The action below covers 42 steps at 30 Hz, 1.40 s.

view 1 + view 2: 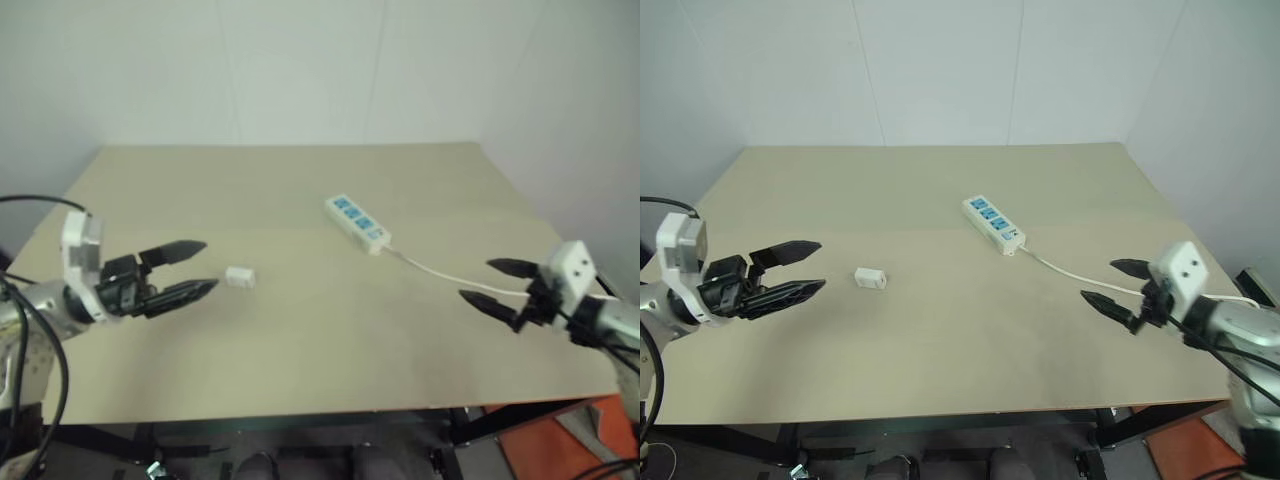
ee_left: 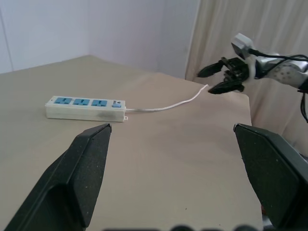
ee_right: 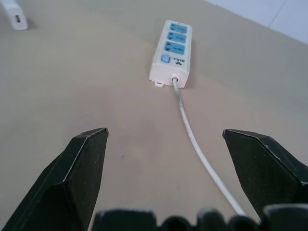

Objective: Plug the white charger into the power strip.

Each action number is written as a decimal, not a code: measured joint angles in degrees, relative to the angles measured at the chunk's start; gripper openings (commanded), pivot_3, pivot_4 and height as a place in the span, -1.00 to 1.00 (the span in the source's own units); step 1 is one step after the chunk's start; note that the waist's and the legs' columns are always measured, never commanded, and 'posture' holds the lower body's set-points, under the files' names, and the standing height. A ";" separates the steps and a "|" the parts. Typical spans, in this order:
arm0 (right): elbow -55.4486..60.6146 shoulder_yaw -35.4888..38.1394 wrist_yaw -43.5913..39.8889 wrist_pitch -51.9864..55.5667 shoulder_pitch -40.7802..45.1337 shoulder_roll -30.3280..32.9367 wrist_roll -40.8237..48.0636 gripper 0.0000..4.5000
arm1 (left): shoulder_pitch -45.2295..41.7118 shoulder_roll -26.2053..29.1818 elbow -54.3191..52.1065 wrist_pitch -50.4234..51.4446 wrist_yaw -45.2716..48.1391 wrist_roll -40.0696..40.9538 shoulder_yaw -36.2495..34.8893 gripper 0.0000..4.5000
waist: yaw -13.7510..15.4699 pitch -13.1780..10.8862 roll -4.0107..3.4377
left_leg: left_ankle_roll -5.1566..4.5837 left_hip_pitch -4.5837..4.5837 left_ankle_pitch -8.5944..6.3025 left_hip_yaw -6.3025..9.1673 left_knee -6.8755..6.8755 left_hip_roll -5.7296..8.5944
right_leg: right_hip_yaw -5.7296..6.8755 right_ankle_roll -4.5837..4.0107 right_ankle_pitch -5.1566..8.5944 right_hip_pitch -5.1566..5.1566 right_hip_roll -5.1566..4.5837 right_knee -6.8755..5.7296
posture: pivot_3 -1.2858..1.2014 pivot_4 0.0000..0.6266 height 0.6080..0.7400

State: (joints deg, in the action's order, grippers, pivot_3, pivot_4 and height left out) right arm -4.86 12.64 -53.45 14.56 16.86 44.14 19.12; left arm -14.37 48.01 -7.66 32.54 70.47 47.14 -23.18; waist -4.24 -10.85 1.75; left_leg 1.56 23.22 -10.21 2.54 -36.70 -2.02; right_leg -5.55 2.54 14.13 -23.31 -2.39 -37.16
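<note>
White charger [image 1: 870, 278] loose on table [image 1: 940, 360], apart from power strip [image 1: 994, 224]

The small white charger [image 1: 870, 278] is seen lying unplugged on the table, well apart from the diagonally placed, three-socket power strip [image 1: 994, 225], whose cord is trailed rightward.

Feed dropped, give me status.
Both grippers open, empty: left gripper, right gripper. Small white charger loose beside left gripper. Long white power strip unobstructed.

Black-fingered left claw [image 1: 792, 268], white module, black cables
</note>
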 measured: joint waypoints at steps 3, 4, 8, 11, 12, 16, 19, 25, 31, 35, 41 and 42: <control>-14.32 -7.18 4.24 -1.17 11.86 -5.67 -6.86 1.00 | -1.17 0.23 0.53 -0.14 -0.29 -1.72 1.69 0.97 | -0.25 -0.05 -0.03 | 0.00 0.06 0.01 -0.03 0.02 0.01 | -0.03 0.17 -0.18 -0.07 0.01 0.01 | 0.03 -0.52 1.00; -18.39 -8.91 5.33 -1.65 14.90 -7.20 -8.23 1.00 | -1.53 0.25 0.89 -0.13 -0.36 -1.88 1.84 0.97 | -0.17 -0.06 -0.04 | -0.01 0.10 0.01 -0.01 0.07 0.00 | 0.00 0.30 -0.26 -0.11 0.01 0.02 | 0.03 -0.52 1.00; -35.38 -12.36 8.93 -6.39 25.66 -11.30 -13.55 1.00 | -2.10 1.16 2.10 -0.54 0.35 -3.08 2.13 0.97 | 0.27 -0.07 -0.05 | 0.00 0.50 0.01 -0.02 0.27 0.04 | -0.01 0.13 -0.35 -0.52 -0.01 0.08 | 0.03 -0.52 1.00; -46.04 -14.60 10.79 -11.21 32.25 -14.27 -16.97 1.00 | -2.49 1.16 2.31 -1.60 0.50 -4.34 3.15 0.97 | 0.26 -0.07 -0.05 | 0.00 0.82 0.01 0.01 0.34 0.04 | 0.00 -0.14 -0.52 -0.87 -0.02 0.07 | 0.03 -0.52 1.00; -49.48 -14.82 11.43 -12.09 34.05 -15.05 -17.90 1.00 | -2.47 1.12 2.30 -1.68 0.36 -4.37 3.25 0.97 | 0.23 -0.07 -0.05 | 0.00 0.83 0.01 0.01 0.39 0.04 | 0.01 -0.15 -0.53 -0.90 -0.01 0.08 | 0.03 -0.52 1.00; -57.96 -14.85 11.41 -13.38 38.81 -16.07 -18.94 0.58 | -1.52 1.12 1.77 -2.30 -0.05 -4.44 3.27 1.00 | 0.12 -0.07 -0.05 | 0.00 0.84 0.01 0.02 0.41 0.04 | 0.01 -0.16 -0.53 -0.89 -0.02 0.09 | 0.03 -0.52 1.00; -60.69 -14.85 10.50 -14.39 39.95 -16.37 -19.24 0.09 | 0.43 1.11 1.39 -2.55 -0.30 -4.84 3.27 1.00 | 0.11 -0.07 -0.05 | 0.00 0.78 0.02 0.03 0.41 0.03 | 0.03 -0.16 -0.54 -0.86 -0.01 0.05 | 0.03 -0.52 1.00; -62.14 -14.82 10.08 -15.64 40.50 -16.65 -20.43 -0.85 | 1.28 0.95 0.31 -3.10 -1.57 -4.88 3.16 1.00 | 0.05 -0.07 -0.05 | 0.06 0.64 0.07 0.03 0.35 0.04 | 0.02 -0.07 -0.59 -0.74 -0.01 0.05 | 0.03 -0.52 1.00; -57.14 -14.97 6.60 -15.69 38.38 -16.84 -20.55 -1.00 | 1.25 0.46 0.34 -3.95 -1.80 -5.01 3.22 1.00 | -0.05 -0.07 -0.05 | 0.06 0.62 0.08 0.04 0.39 0.02 | -0.01 -0.09 -0.59 -0.78 0.04 0.02 | 0.03 -0.52 1.00; -33.64 -15.25 2.90 -10.22 26.54 -16.13 -18.58 -1.00 | 1.27 0.30 -0.44 -3.84 -0.89 -4.30 3.44 1.00 | 0.19 -0.07 -0.05 | 0.06 0.71 0.07 0.07 0.48 0.00 | 0.02 -0.11 -0.58 -0.88 0.03 -0.01 | 0.03 -0.52 1.00; 5.33 -15.58 0.84 3.72 3.41 -11.15 -13.93 -0.68 | 2.22 -0.49 -0.74 -3.76 -1.14 -4.20 3.47 1.00 | 0.52 -0.07 -0.06 | 0.07 0.81 0.06 0.07 0.45 0.02 | 0.05 -0.10 -0.54 -0.94 0.00 0.00 | 0.03 -0.52 1.00; 8.18 -15.73 0.64 5.71 1.75 -10.04 -13.60 -0.57 | 2.24 -0.54 -0.68 -3.76 -1.13 -4.20 3.49 1.00 | 0.35 -0.07 -0.05 | 0.07 0.79 0.06 0.05 0.40 0.02 | 0.04 -0.05 -0.52 -0.91 0.00 0.01 | 0.03 -0.52 1.00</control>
State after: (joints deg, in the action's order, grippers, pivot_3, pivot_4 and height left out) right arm 3.32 -3.08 -52.82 20.27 18.61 34.10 5.52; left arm -12.13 47.48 -8.34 28.78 69.34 42.94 -19.69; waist -3.89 -10.92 1.69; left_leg 1.63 24.01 -10.15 2.59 -36.30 -2.00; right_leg -5.51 2.48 13.61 -24.23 -2.39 -37.15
